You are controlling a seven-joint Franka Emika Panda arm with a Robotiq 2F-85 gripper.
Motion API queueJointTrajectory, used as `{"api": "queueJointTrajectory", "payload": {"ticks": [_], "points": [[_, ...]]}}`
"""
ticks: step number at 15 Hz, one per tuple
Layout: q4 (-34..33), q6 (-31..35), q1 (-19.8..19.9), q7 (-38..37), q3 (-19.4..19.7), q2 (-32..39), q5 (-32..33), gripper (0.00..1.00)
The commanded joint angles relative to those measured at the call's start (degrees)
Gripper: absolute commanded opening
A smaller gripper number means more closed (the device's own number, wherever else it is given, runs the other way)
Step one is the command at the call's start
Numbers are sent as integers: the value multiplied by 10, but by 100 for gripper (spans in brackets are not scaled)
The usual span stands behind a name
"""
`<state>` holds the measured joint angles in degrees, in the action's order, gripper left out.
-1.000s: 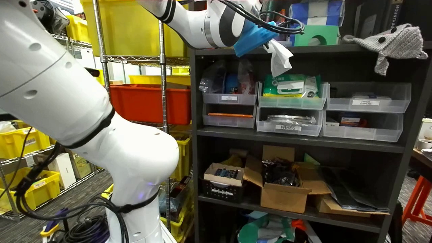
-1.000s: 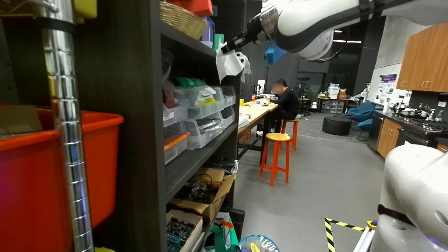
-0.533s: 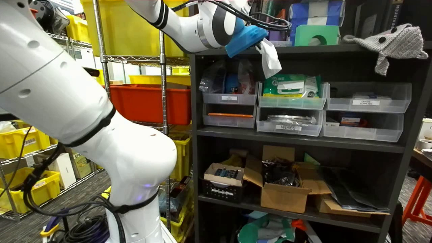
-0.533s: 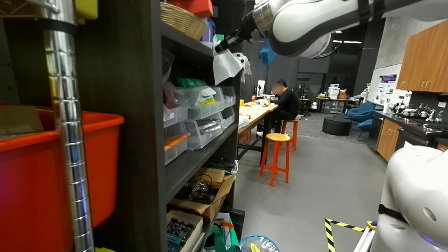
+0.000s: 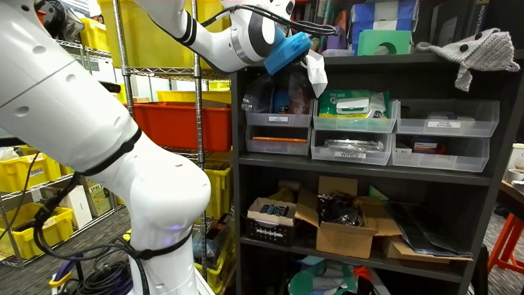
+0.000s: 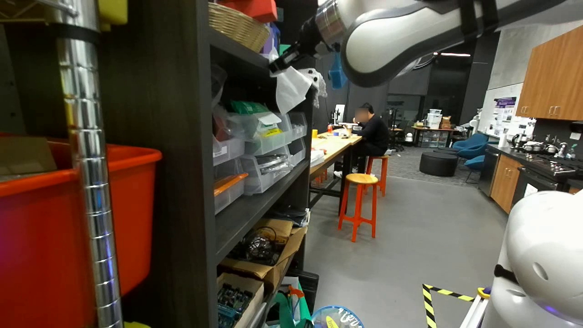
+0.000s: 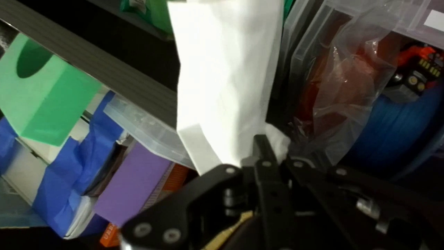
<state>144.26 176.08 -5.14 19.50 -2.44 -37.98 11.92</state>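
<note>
A thin white sheet (image 7: 225,76), like a tissue or wipe, is pinched in my gripper (image 7: 269,149), which is shut on it. The sheet (image 5: 316,73) dangles freely in front of the upper part of the dark bookcase, just below the level of its top visible shelf. In an exterior view the black gripper (image 6: 278,66) tilts down toward the bookcase, with the sheet (image 6: 291,91) falling from its tip. A blue cover (image 5: 288,52) on the wrist hides much of the gripper in an exterior view. Below and right sits a green pack (image 5: 330,104) in a clear bin (image 5: 352,124).
Several clear bins stand on the bookcase's shelf (image 5: 364,169). Above are a green block (image 5: 362,43), a purple item (image 7: 133,184) and a grey knitted mouse (image 5: 487,51). Plastic bags (image 7: 347,90) lie close under the gripper. A metal rack with a red bin (image 5: 180,127) adjoins the bookcase.
Over the last second the gripper and the hanging sheet have shifted left in both exterior views. The grip on the sheet has stayed the same.
</note>
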Motion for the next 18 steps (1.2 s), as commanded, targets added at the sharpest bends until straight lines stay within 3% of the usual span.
{"api": "queueJointTrajectory", "payload": {"ticks": [1,10,15,18], "points": [[19,25,37,-24,-41,-5,34,1],[49,65,131,-65,-166,-27,72,1],[53,45,135,-63,-164,-16,66,1],[51,45,146,-70,-131,-15,55,1]]}}
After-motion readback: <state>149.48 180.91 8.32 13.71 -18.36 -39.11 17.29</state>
